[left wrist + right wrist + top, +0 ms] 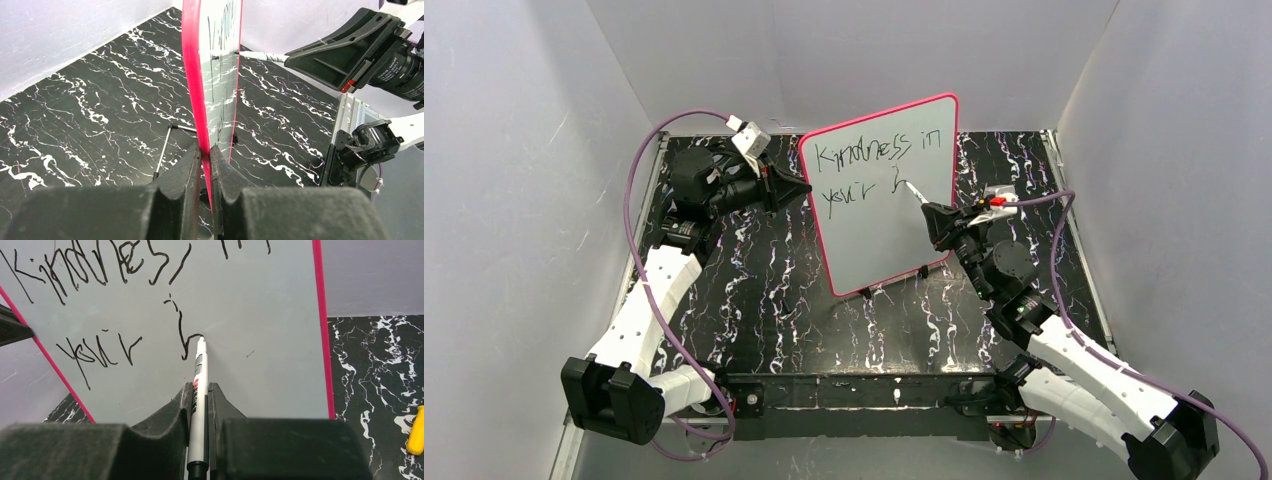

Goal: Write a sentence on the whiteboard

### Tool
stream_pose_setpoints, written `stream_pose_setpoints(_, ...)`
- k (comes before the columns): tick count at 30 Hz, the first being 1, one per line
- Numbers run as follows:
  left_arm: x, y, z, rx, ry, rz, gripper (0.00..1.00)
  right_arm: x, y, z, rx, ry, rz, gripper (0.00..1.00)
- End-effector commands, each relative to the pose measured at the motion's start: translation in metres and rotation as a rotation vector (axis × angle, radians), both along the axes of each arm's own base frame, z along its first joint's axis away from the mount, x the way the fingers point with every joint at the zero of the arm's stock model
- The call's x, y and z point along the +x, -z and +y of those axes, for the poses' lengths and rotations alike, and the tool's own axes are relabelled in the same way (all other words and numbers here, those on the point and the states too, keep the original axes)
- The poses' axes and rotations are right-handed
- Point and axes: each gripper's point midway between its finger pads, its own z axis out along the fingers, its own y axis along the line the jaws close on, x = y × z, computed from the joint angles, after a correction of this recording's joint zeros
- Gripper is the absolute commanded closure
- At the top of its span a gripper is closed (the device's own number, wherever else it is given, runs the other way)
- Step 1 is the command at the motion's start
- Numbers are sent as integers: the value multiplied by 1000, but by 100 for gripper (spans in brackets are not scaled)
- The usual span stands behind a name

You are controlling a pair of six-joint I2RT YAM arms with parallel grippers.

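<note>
The whiteboard [894, 225] stands upright on small black feet mid-table, its frame pink-red. The sentence [874, 152] on it reads "Kindness in" with "your" and a fresh "h"-like stroke [184, 340] below. My left gripper [805, 187] is shut on the board's left edge [192, 75]; the red rim runs between its fingers [187, 170]. My right gripper [931, 211] is shut on a white marker [198, 390], whose tip [201, 339] touches the board at the end of that stroke. The same marker [260, 56] shows in the left wrist view, pressed against the board's face.
The table [774, 290] is black with white marbling, walled by grey panels. A yellow object [415, 430] lies on it right of the board. A thin metal rod [162, 150] props the board from behind. The right arm's camera housing [395, 65] hangs close to the board.
</note>
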Motion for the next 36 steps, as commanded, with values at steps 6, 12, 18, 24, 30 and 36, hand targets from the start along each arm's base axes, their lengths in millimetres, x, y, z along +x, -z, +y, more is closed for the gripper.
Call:
stream_pose_setpoints(6,-14,6,-6,4,56,28,100,-2,13,-6,-18,14,49,99)
stream_pose_setpoints(12,-14,5,-6,4,56,27,100,-4,18,-6,-22,12,68,99)
stream_pose_setpoints(18,-15,5,-6,4,57,27,100,-7,-1,-10,8,13,29,99)
stream_pose_setpoints(24,-14,5,-6,4,57,27,100,-8,-26,-13,38,23,-35,99)
stream_pose_setpoints(30,-14,6,-6,4,57,29,100,-3,-32,-9,31,22,-58,99)
stream_pose_setpoints(36,-14,6,-6,4,57,27,100,0,-36,-11,28,40,-77,99)
